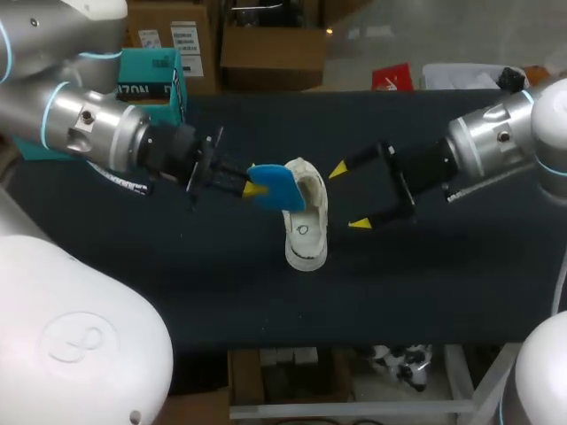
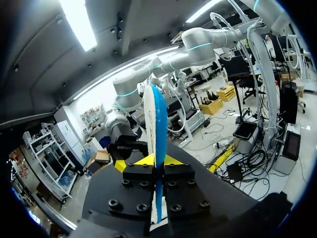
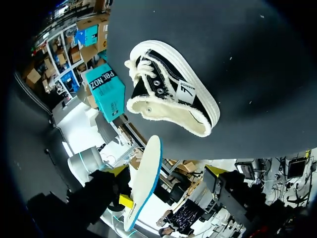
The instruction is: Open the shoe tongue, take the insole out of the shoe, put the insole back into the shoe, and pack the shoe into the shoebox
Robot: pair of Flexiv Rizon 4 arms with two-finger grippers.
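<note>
Returning the insole to the shoe is judged to be the step in hand. In the head view the blue insole is held off the table, just beside and partly over the shoe's opening. It is pinched at one end by the left gripper. On the shoe's other side the right gripper is held near it, with its fingers spread wide and nothing between them. The teal shoebox is seen well apart from the shoe, beyond the left arm.

In the left wrist view the insole is seen edge-on and upright, clamped between the two fingers, white on one face and blue on the other. The shoe is not shown there.

In the right wrist view the shoe is seen resting on the dark cloth, with its laces and fleecy lining exposed. The insole is held apart from it, with a gap between them. The shoebox is seen beyond the shoe.

To do the step well, the insole's free end should be aimed into the opening and tilted down. It should then be slid along the shoe's floor rather than pressed flat from above. A thin insole gripped at one end is likely to buckle if forced. The shoe looks light and could be pushed across the cloth, so it would best be steadied, or its tongue held back, by the right gripper. Enough room for that appears to be left on the shoe's right side.
</note>
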